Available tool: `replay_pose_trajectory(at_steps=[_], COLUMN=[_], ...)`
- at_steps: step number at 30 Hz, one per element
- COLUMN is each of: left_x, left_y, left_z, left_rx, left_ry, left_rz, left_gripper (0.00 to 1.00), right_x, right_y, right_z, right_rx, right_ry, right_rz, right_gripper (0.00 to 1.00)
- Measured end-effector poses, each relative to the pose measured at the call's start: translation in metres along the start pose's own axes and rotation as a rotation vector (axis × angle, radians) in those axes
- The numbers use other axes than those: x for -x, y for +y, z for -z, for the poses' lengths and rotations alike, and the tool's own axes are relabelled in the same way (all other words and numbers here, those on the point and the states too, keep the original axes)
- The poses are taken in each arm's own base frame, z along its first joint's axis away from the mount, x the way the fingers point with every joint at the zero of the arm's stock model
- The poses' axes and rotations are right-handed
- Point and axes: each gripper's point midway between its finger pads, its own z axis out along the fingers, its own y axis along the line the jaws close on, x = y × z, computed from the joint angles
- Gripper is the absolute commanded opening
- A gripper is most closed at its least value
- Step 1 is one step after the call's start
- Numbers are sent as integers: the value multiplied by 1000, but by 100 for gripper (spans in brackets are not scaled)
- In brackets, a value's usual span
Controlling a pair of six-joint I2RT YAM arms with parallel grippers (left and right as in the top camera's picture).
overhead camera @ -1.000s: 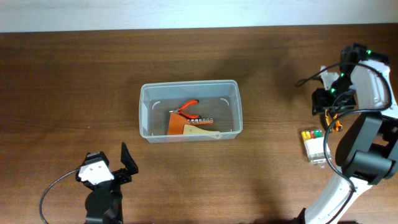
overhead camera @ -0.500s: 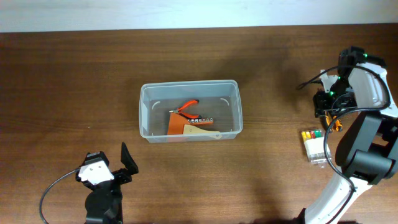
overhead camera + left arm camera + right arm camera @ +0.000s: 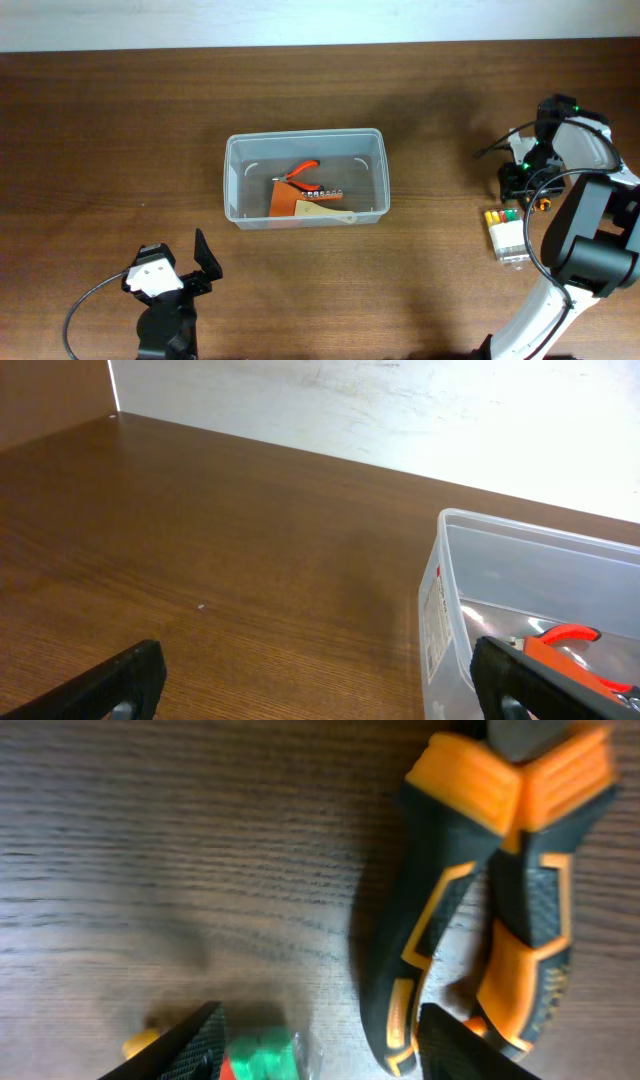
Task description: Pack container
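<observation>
The container (image 3: 231,182), a clear plastic tub, stands at the table's middle. It holds orange cutters (image 3: 301,172), an orange card of bits and a tan scraper. Its near corner (image 3: 436,610) shows in the left wrist view, with the orange cutters (image 3: 565,637) inside. My left gripper (image 3: 203,258) is open and empty near the front left, its open jaws (image 3: 325,685) over bare wood. My right gripper (image 3: 520,190) hovers at the far right, open (image 3: 330,1045), just above orange-and-black pliers (image 3: 480,900) lying on the table (image 3: 541,203).
A small clear case of coloured bits (image 3: 507,233) lies just in front of the pliers; its green and red bits (image 3: 258,1055) show between my right fingers. A white wall runs along the table's back edge (image 3: 400,410).
My right gripper has moved toward the table's front and come down closer to the pliers. The left arm and the container have not moved.
</observation>
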Motion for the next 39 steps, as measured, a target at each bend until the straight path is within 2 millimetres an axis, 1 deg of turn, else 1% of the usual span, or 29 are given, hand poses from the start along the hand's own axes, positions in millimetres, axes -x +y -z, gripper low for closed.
replay_pose_trajectory(at_steps=[5,12,14,21,22,27,30,35,37,39], left_x=[0,0,0,0,0,0,0,0,0,0], left_y=[0,0,0,0,0,0,0,0,0,0], left_z=[0,0,0,0,0,0,0,0,0,0], left_rx=[0,0,0,0,0,0,0,0,0,0], left_ry=[0,0,0,0,0,0,0,0,0,0], left_rz=[0,0,0,0,0,0,0,0,0,0], left_gripper=[99,99,99,99,99,99,99,99,99,99], right_x=[-4,4,6,14,14,16,16,15,17,27], right_y=[-1,-6,-6,-8,-8,-10,-11,-8,-5,-4], right_z=[-12,-12,-12,-11,-11,-11,-11,-8,-2,12], right_rx=[1,-9,-12,-16,-17,-24,-23,-4,22,42], right_ry=[-2,-38,-48,-81,-84,-92,-91,-84,-89,-123], right_rz=[-18,-30,-31,-60,-62,-76,-90,-96,-95,-96], right_gripper=[61,61,58,28,21,9,4,4,4,4])
